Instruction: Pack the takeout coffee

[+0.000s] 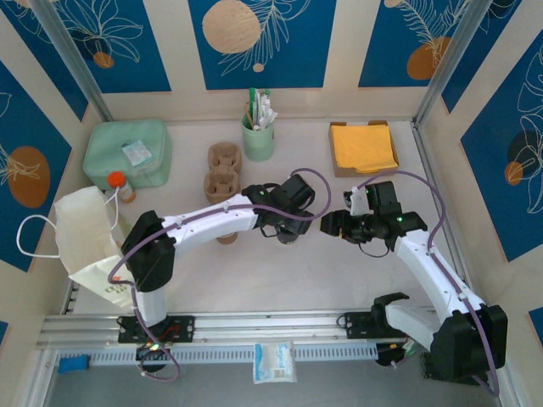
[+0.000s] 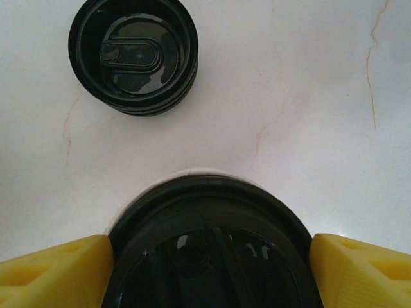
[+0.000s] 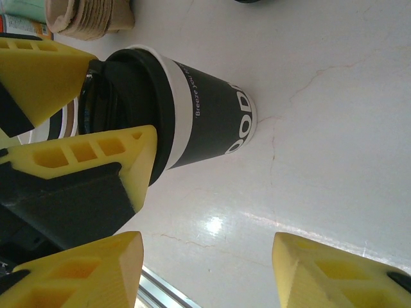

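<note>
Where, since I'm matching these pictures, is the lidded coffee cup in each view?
Top external: mid-table, beneath the left gripper, largely hidden.
Left wrist: lidded coffee cup bottom centre, seen from above.
Right wrist: lidded coffee cup upper centre, lid leftward.
Shared landmark: the left gripper's yellow fingers flanking its lid.

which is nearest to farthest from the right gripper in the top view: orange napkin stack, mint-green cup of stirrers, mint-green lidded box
1. orange napkin stack, right rear, just beyond the right gripper
2. mint-green cup of stirrers, rear centre
3. mint-green lidded box, far left
</note>
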